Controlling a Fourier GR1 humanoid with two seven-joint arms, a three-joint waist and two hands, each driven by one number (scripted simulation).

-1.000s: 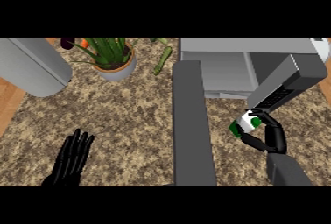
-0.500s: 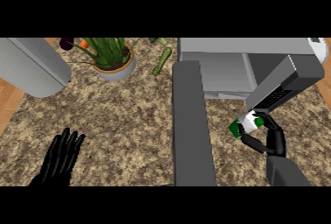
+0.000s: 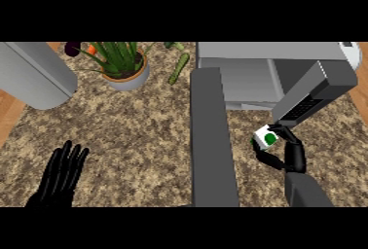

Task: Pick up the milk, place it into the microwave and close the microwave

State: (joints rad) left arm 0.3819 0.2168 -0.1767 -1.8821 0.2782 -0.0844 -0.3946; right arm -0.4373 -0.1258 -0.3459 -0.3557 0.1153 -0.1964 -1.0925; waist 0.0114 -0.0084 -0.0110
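Milk point(image 3: 267, 137) sits clasped in our right hand point(image 3: 286, 151), just below the open microwave point(image 3: 251, 82); left hand point(image 3: 61, 172) rests open.

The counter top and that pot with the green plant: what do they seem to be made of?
The counter top looks like polished granite or similar stone: a speckled brown, tan and black pattern. The pot looks like matte grey ceramic or stoneware, with an orange, terracotta-like rim; plastic cannot be ruled out.
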